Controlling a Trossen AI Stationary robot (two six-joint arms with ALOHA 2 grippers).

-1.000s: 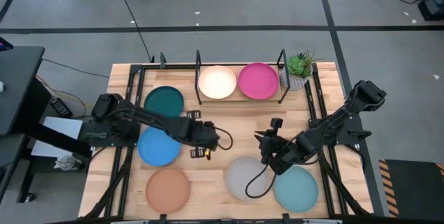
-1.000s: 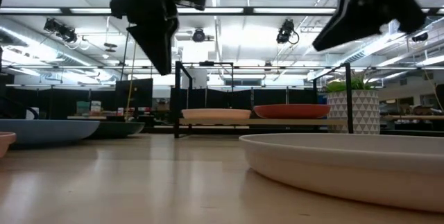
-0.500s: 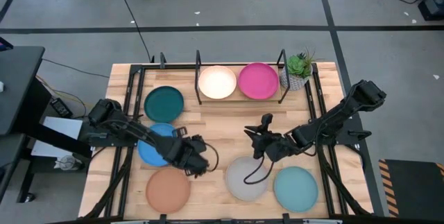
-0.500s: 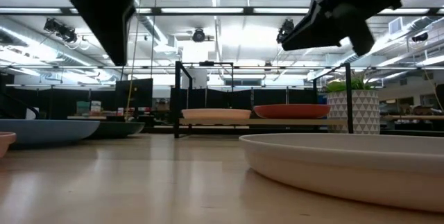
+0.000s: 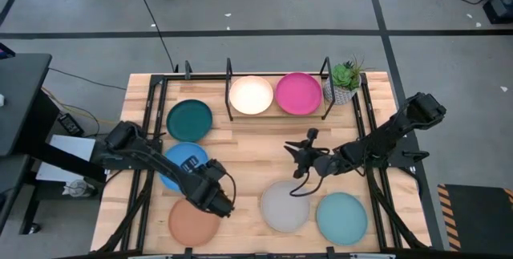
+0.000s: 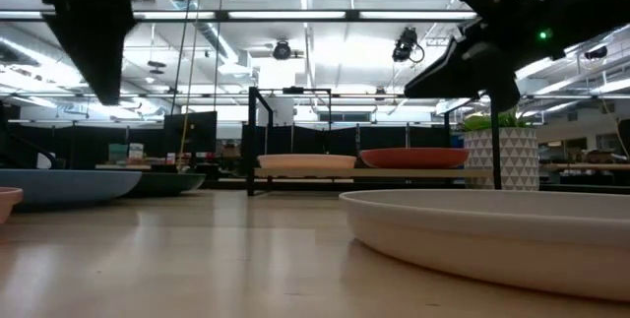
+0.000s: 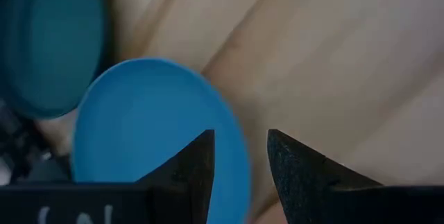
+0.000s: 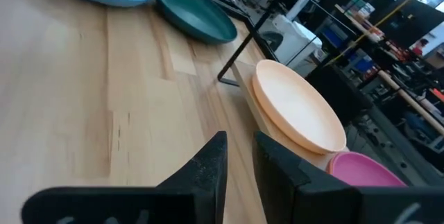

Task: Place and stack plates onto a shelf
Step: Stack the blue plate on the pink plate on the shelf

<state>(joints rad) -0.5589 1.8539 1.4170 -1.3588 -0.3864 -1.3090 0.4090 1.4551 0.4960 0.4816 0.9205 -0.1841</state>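
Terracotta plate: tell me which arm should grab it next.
Left. The left gripper hangs right at the terracotta plate's rim, empty with fingers apart. The right gripper is across the table, over bare wood between the grey plate and the shelf.

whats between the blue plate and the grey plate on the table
In the high view, the left gripper hangs over part of the stretch between the blue plate and the grey plate; the rest is bare wooden table.

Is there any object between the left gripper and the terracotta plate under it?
Nothing visible. In the high view the left gripper hangs over the upper right rim of the terracotta plate, empty, with only air between them; the blue plate lies beside it.
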